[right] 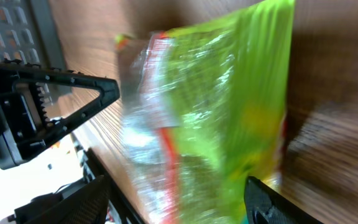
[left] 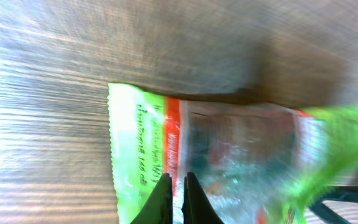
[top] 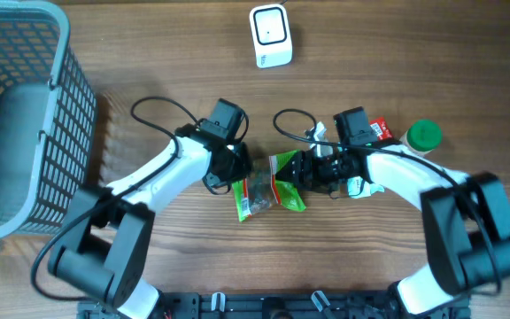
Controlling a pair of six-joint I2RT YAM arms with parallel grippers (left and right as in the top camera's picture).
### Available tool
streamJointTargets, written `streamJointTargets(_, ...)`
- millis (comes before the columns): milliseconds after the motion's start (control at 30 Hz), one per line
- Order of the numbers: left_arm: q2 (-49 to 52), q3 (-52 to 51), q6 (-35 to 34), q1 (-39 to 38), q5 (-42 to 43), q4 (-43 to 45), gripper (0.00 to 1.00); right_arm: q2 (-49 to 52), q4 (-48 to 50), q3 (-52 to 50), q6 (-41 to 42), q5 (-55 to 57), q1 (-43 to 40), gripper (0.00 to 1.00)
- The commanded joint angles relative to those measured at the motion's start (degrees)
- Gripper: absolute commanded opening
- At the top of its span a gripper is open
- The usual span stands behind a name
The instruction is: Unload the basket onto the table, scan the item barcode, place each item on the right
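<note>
The green-and-clear snack packet, orange-banded, is held up over mid-table by the left gripper, well apart from the white scanner.

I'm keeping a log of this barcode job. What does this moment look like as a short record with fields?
item: snack packet, green with a clear window, between the two grippers
left gripper: shut on the packet's edge
right gripper: open, jaws either side of the packet
scanner: white, at the far edge, well apart from the packet
basket: far left
other: green lid and red pack behind the right arm
</note>
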Motion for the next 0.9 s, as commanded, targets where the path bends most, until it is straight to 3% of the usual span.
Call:
streamJointTargets(0,-5.25,3.26,1.73,0.22,-4.76,-3.58,0.05,-6.73,-1.16,1.49,-2.78,5.6,-0.17,0.71)
streamJointTargets(233,-5.29,2.4,1.6,-0.66,-4.42,-8.83,0.04,-8.61,-5.97,1.44,-2.75,11.69,-0.15,0.74)
streamJointTargets(633,4.31,0.2,1.6,-4.68,-4.68,-7.04,0.04,-5.81,-6.43,0.37,-2.62,16.96,-0.15,0.77)
streamJointTargets(867,7.19,0.2,1.6,-4.74,-4.66,-5.99,0.04,-0.31,-4.44,0.31,-1.07,13.92,1.27,0.77)
